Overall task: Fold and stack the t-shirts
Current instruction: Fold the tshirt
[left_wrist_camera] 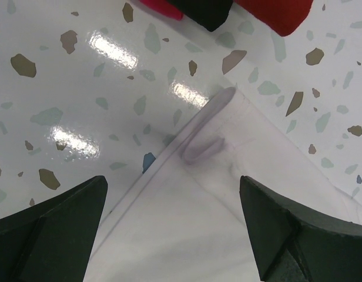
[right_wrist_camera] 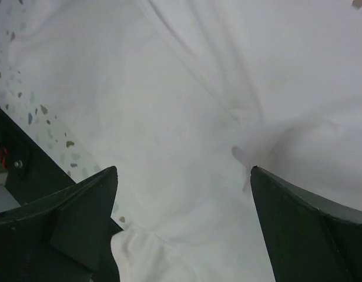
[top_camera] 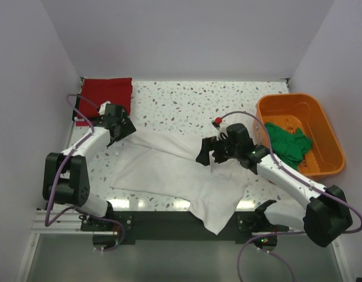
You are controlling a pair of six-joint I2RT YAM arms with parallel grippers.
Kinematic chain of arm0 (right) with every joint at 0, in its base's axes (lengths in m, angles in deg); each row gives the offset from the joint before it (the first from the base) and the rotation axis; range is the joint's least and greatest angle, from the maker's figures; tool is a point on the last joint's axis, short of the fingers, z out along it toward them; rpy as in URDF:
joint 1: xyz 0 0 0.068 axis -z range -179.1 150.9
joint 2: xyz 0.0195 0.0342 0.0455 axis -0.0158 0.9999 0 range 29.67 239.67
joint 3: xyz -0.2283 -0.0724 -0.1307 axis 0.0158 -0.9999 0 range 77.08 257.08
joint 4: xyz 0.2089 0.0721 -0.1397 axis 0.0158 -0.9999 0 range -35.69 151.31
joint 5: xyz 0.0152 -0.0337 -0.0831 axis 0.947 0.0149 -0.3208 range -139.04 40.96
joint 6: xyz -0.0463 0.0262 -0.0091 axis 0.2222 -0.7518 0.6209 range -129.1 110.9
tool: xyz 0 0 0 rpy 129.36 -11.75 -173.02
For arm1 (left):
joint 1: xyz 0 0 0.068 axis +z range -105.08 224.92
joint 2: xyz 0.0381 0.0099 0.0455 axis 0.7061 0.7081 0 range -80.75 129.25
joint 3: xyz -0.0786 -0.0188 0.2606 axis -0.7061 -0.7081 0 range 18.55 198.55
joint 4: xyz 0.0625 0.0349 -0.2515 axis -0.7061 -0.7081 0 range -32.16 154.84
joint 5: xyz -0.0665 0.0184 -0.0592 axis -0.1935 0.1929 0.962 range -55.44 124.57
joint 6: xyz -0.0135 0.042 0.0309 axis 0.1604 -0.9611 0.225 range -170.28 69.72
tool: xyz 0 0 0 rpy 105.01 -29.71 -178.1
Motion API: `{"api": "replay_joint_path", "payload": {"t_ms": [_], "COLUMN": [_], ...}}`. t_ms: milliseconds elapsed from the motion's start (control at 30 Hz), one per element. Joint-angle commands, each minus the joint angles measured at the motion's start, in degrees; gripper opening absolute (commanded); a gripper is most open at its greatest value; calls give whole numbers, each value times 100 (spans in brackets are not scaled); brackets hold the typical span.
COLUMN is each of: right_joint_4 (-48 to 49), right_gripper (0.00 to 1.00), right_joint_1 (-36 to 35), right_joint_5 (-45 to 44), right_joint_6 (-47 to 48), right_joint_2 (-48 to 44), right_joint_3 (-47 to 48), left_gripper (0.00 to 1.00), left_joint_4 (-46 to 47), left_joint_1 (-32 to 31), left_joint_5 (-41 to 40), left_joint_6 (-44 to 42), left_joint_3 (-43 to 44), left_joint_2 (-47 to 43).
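**White shirt spread out, both tools open**

The white t-shirt point(top_camera: 169, 173) lies rumpled across the middle of the speckled surface point(top_camera: 187, 97), one corner drooping over the near edge. The left tool point(top_camera: 121, 130) hovers at its far-left corner and the right tool point(top_camera: 209, 156) over its right side, both gaping wide and gripping nothing. The red t-shirt point(top_camera: 107, 94) sits folded far left. The green t-shirt point(top_camera: 290, 144) lies in the orange tub point(top_camera: 287, 111).

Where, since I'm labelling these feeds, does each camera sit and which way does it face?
Top external: above and behind, looking down at the table; both arms, left claw, right claw.
Left wrist: left arm, facing down at the white t-shirt edge, red t-shirt beyond; own fingers.
Right wrist: right arm, facing down at white t-shirt; own fingers.
All share the white t-shirt.
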Motion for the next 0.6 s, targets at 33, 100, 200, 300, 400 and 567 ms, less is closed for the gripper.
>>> {"api": "replay_joint_path", "payload": {"t_ms": [33, 100, 200, 300, 400, 567], "right_joint_4": [266, 416, 680, 803, 1075, 2217], "right_gripper": [99, 99, 99, 98, 99, 98], "right_joint_1": [-5, -13, -13, -13, -13, -40], "right_joint_5": [-304, -252, -50, -23, 82, 1022], "right_joint_6": [-306, -359, -482, -561, -631, -1097], "right_joint_2": [509, 817, 1301, 1512, 1705, 1970], "right_joint_3": [578, 692, 763, 623, 315, -448], "left_gripper": [100, 100, 100, 100, 100, 100], "left_joint_4": [27, 35, 18, 18, 44, 35], "left_joint_1": [50, 50, 59, 59, 59, 59], "left_joint_5": [68, 77, 94, 85, 77, 85], "left_joint_6": [-163, -163, -180, -189, -180, -198], "left_joint_3": [-14, -40, -31, -58, -84, -84], "left_joint_2": [-315, -324, -333, -341, -350, -324]}}
